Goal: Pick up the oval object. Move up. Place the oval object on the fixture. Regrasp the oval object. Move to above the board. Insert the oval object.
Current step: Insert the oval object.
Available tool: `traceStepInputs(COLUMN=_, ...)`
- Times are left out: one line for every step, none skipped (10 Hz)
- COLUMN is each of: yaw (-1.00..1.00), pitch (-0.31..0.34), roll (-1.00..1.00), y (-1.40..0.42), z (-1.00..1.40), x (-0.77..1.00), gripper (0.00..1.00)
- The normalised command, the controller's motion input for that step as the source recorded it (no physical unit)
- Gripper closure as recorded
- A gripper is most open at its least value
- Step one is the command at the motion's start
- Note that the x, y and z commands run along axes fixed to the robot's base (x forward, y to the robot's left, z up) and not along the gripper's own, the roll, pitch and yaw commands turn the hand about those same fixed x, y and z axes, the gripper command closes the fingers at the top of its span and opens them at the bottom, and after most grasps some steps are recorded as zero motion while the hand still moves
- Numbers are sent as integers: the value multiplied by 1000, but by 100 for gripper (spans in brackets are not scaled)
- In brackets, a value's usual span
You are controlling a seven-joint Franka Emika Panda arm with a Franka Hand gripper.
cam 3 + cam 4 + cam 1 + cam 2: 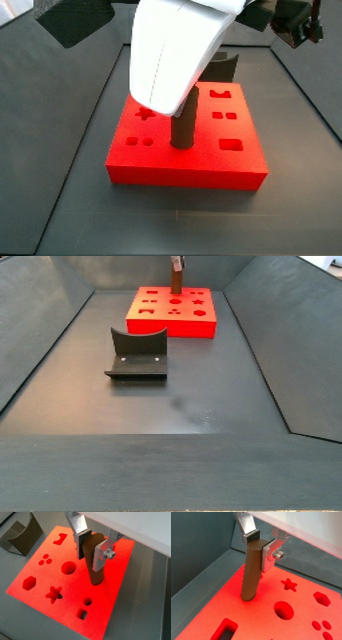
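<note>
The oval object (252, 569) stands upright, its lower end meeting the top of the board (40, 562) (how deep it sits cannot be told). Its upper end is clamped between the silver fingers (101, 556) of the gripper (259, 542), which hangs directly over the board. In a side view the fixture (136, 353) stands on the floor, apart from the board's near edge.
</note>
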Motion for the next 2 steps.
traceStepInputs(yaw=0, pitch=-20, roll=0, y=0, z=-31, x=0, gripper=100)
traceStepInputs(yaw=0, pitch=0, roll=0, y=0, z=0, x=0, gripper=100)
